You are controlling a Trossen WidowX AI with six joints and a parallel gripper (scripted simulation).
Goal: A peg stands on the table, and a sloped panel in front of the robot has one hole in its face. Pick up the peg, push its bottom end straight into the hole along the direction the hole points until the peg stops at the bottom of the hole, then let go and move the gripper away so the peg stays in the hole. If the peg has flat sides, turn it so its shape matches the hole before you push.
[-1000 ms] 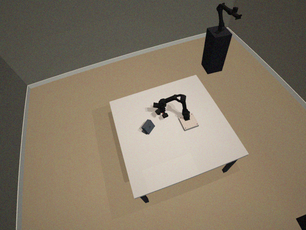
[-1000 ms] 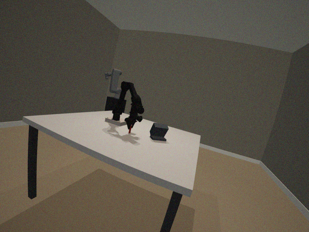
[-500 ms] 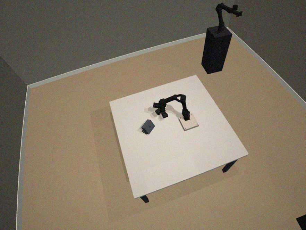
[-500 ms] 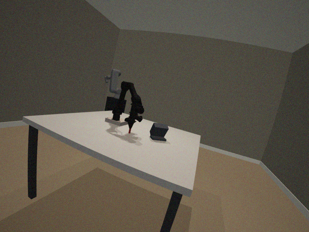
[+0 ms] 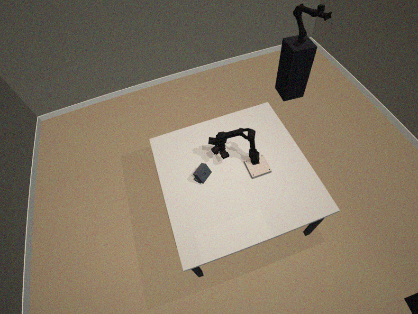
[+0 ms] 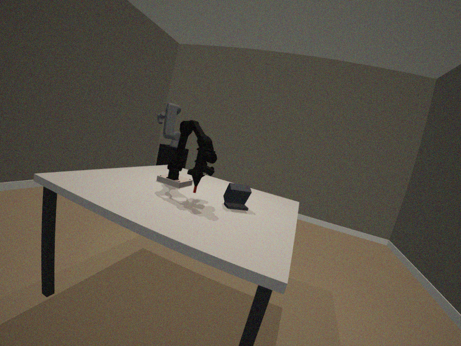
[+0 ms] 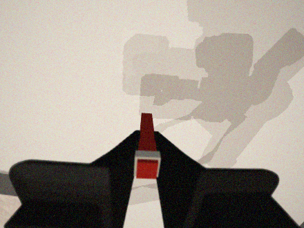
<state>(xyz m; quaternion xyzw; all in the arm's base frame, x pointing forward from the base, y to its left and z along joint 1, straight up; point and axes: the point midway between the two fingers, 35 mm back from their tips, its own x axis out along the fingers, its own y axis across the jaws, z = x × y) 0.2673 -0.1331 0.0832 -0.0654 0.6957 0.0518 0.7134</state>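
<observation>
A slim red peg (image 6: 194, 189) (image 7: 147, 168) with a square top and a pale band near the top is between my fingers. My gripper (image 6: 196, 185) (image 7: 146, 135) is shut on it. In the exterior view the peg points down nearly upright, its bottom end a little above the table. In the top view the peg is hidden by the gripper. The dark grey sloped panel (image 5: 199, 170) (image 6: 237, 194) stands on the table, apart from the gripper. Its face shows one small dark hole (image 5: 204, 173) in the top view; the hole's shape is too small to tell.
My arm's base stands on a pale plate (image 5: 261, 172) (image 6: 185, 184) on the white table (image 5: 232, 209) (image 6: 148, 219). A dark pedestal (image 5: 294, 69) with another arm stands on the floor beyond the table. Shadows of my arm fall on the table below the gripper.
</observation>
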